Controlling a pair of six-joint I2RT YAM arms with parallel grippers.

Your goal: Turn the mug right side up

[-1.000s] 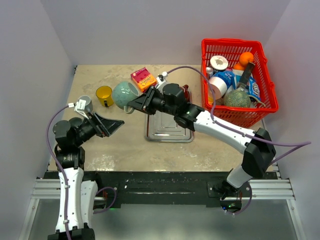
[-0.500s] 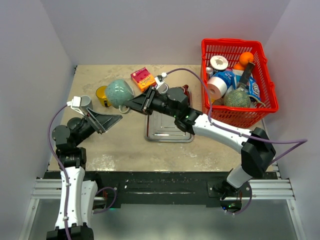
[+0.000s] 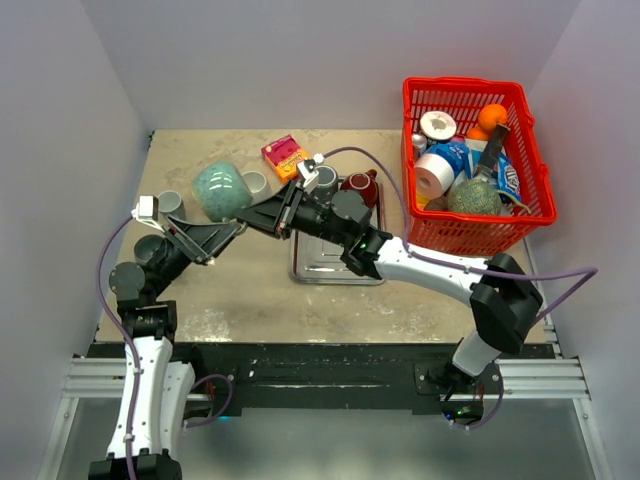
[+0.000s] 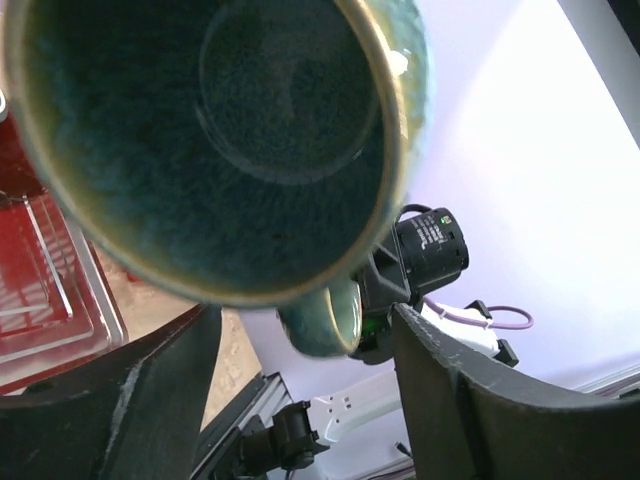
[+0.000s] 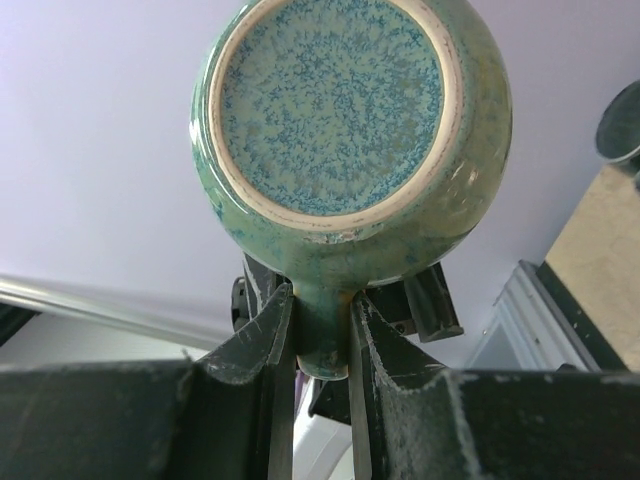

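The green glazed mug (image 3: 220, 190) hangs in the air over the table's left side, lying sideways. My right gripper (image 3: 252, 208) is shut on its handle (image 5: 325, 330); the right wrist view looks at the mug's speckled base (image 5: 335, 100). The mug's dark mouth (image 4: 220, 130) faces the left wrist camera and fills that view. My left gripper (image 3: 230, 232) sits just below and in front of the mug, open. Its two fingers stand either side of the handle (image 4: 320, 320) without touching it.
A metal tray (image 3: 335, 255) lies mid-table under the right arm. A red basket (image 3: 470, 232) full of items stands at the back right. A pink-orange box (image 3: 287, 157) sits behind and to the right of the green mug, a dark red mug (image 3: 360, 187) to its right on the tray, and small grey cups (image 3: 170, 203) to its left and right.
The right arm has carried the mug up and to the left, turning its mouth toward the left gripper. The left gripper has risen to meet it, its fingers narrowing.
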